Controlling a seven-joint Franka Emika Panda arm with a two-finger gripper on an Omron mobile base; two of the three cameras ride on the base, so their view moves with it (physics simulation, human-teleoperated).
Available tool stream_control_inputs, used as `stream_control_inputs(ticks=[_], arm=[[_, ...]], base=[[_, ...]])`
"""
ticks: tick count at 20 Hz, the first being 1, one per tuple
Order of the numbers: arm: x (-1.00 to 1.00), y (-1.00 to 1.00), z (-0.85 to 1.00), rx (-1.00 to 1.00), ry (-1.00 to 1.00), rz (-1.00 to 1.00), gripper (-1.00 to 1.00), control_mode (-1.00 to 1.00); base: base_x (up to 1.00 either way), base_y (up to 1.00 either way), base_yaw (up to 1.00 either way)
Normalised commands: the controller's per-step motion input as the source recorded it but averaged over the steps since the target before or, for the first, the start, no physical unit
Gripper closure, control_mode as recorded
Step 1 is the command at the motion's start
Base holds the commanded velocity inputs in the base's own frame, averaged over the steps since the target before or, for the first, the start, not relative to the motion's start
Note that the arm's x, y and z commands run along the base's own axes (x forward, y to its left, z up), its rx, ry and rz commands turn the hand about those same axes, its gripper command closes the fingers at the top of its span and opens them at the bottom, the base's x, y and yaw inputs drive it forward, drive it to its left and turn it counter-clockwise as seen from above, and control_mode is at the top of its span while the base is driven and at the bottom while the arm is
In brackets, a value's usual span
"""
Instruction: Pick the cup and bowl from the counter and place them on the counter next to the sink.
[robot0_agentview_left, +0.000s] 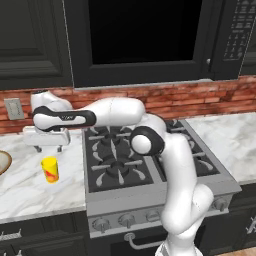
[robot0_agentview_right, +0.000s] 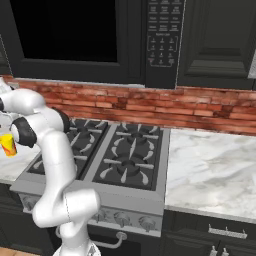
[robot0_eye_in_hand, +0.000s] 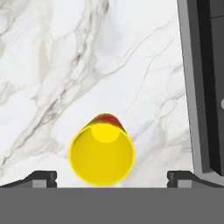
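The gripper (robot0_agentview_left: 48, 148) hangs with its two short dark fingers spread wide and nothing between them, pointing straight down from a blocky white hand above the counter (robot0_agentview_left: 30, 185). In the hand view the two dark fingertips (robot0_eye_in_hand: 43, 178) stand at either side of the lower edge, and the cup (robot0_eye_in_hand: 102, 153) sits between them, seen from above: a small round tumbler of smooth, glossy yellow, its open mouth a clean circle and a red mark showing on the far side of its wall. From the left base view the cup (robot0_agentview_left: 50, 169) stands upright on the counter below the open fingers and apart from them (a clear gap shows between the fingertips and the rim). The counter is white marble with soft grey veins, polished and flat, over dark cabinet fronts. At the far left edge of that view a curved sliver of the tan bowl (robot0_agentview_left: 3, 162) shows, brown-rimmed, well apart from the cup. To the right of the cup lies the gas stove (robot0_agentview_left: 145, 155), a grey steel frame with black cast grates and round knobs along its front. Behind runs a rough red brick backsplash (robot0_agentview_left: 200, 97).
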Motion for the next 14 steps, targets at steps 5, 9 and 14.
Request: stream_control_inputs(ticks=[5,9,14], arm=[[-0.17,-0.33,0.0,0.0,0.0,-0.01,-1.0,-1.0],[-0.21,-0.35,0.0,0.0,0.0,-0.02,-1.0,-1.0],[-0.03,-0.14,-0.04,0.0,0.0,0.0,-1.0,-1.0]], base=[[0.0,0.0,0.0],[0.0,0.0,0.0],[0.0,0.0,0.0]])
